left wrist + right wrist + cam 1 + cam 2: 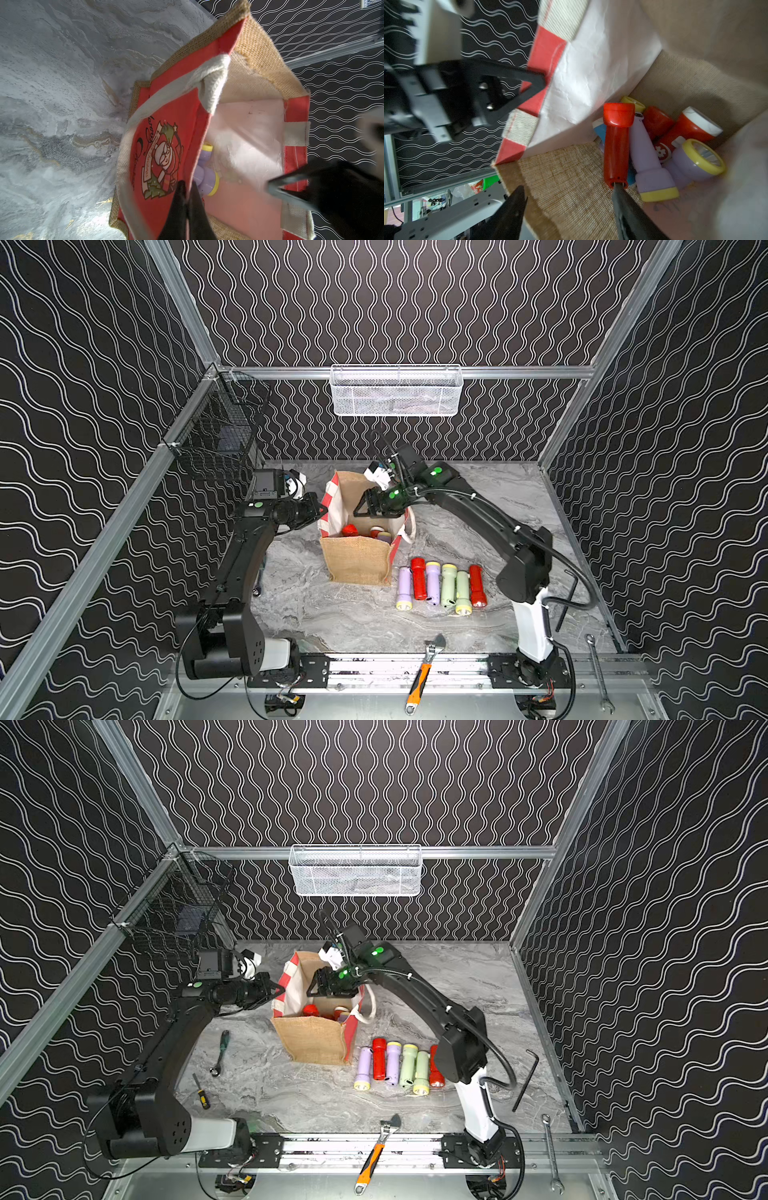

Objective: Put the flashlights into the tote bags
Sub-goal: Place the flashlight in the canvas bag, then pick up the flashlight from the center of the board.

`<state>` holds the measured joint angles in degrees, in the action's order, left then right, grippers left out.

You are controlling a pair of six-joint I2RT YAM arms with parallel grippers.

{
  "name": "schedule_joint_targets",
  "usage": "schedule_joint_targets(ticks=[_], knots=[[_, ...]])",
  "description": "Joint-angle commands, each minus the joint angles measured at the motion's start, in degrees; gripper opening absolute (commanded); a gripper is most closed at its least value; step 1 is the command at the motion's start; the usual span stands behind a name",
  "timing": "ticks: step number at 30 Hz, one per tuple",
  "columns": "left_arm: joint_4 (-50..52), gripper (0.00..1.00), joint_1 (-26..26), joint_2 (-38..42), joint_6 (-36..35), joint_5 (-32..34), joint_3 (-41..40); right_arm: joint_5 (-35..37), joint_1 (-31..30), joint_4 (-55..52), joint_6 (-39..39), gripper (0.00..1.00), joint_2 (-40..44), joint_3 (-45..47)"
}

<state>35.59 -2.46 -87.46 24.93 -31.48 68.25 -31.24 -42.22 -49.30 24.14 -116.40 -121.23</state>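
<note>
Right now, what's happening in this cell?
The left gripper is shut on the striped rim of the tote bag, holding its mouth open. The right gripper is at the bag's mouth with its jaws apart. A red flashlight sits in the bag among the other flashlights, its tail end by one fingertip, not clamped. Six flashlights lie in a row on the table beside the bag, not yet packed.

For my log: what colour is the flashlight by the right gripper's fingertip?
Red flashlight, red head too; clearest in right wrist view.
</note>
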Motion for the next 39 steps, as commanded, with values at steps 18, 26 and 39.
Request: schedule_joint_targets(ticks=[18,26,39], knots=[[-2.3,0.0,-0.1,-0.4,-1.3,0.9,0.2,40.9,16.0,-7.3,5.9,0.67,48.7,47.0],[-2.1,0.0,-0.2,-1.0,-1.4,1.2,0.2,37.6,19.8,-7.5,8.6,0.67,52.1,60.6],[-1.6,0.0,-0.1,-1.7,-1.9,1.6,0.1,29.2,23.7,3.2,6.7,0.64,45.7,73.7]])
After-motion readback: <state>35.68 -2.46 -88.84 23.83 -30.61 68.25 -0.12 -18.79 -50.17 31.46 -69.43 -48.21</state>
